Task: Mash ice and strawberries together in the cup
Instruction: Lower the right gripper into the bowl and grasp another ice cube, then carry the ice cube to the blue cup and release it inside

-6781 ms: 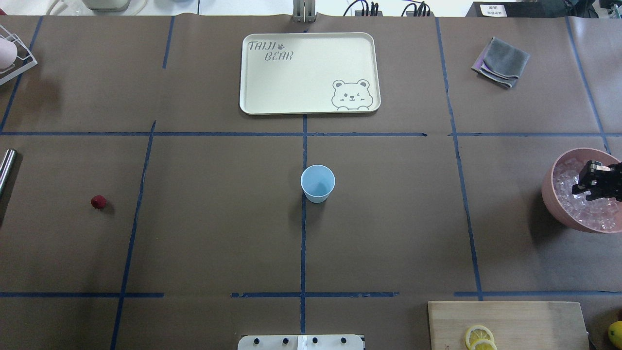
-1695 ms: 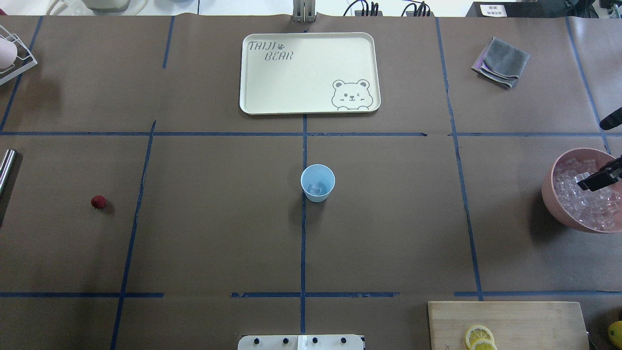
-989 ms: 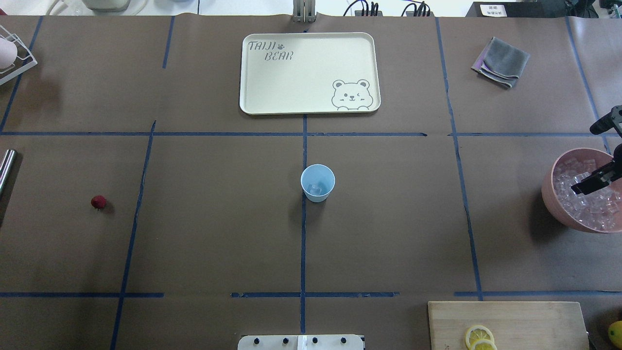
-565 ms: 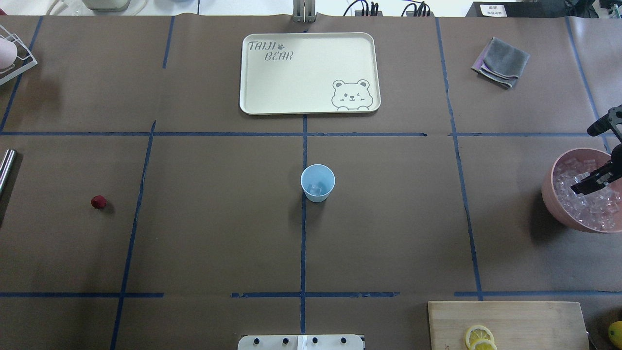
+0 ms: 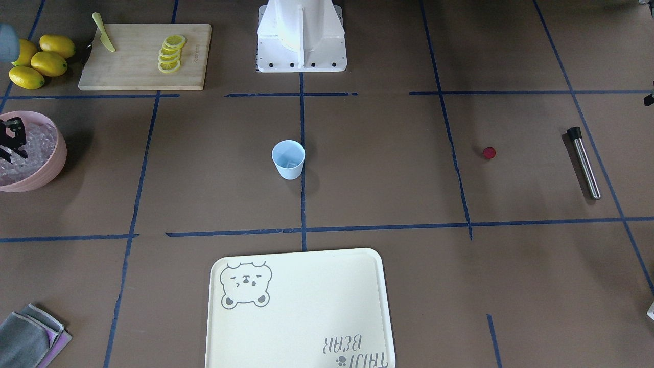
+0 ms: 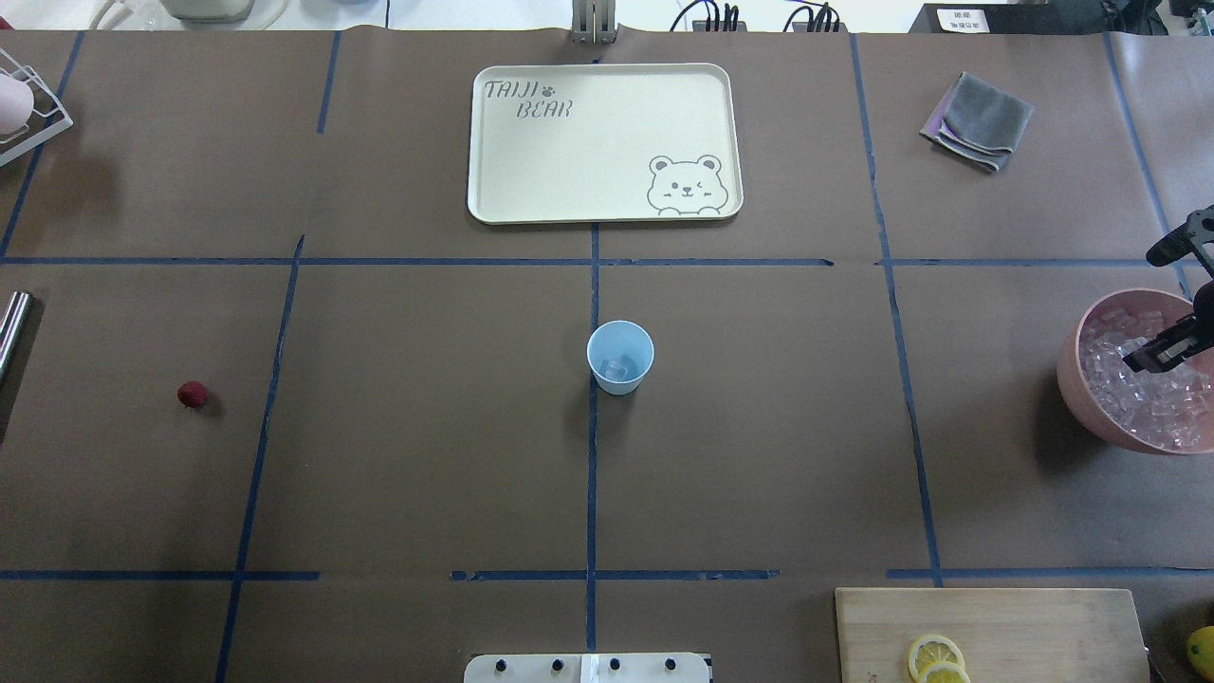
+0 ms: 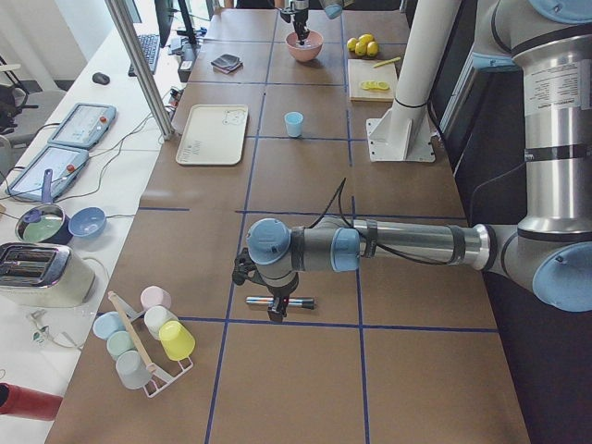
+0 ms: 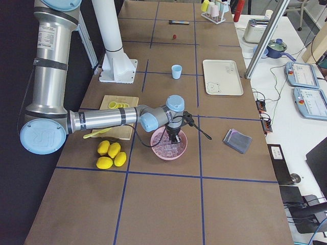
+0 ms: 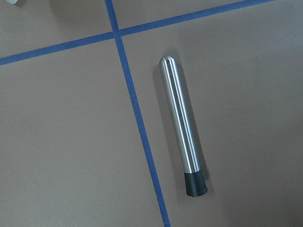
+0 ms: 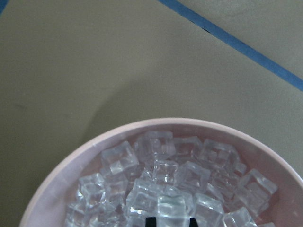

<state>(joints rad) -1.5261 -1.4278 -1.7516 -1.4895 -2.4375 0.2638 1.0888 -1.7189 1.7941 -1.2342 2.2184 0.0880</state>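
The right claw (image 6: 1159,353) hangs inside the pink bowl (image 6: 1072,398), gripping one cube of the ice (image 10: 173,203). The left claw (image 7: 276,310) hovers over a metal rod (image 9: 180,127); it is empty, but I cannot tell whether it is open or closed.

glassy ice (image 10: 170,182), brushed-metal muddler (image 9: 181,127).

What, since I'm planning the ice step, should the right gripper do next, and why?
Probably lift the ice cube between its jaws and carry it to the cup. The right gripper hangs over the pink bowl, gripping a cube on top of the pile, and the cup holds little ice, seemingly a single piece.
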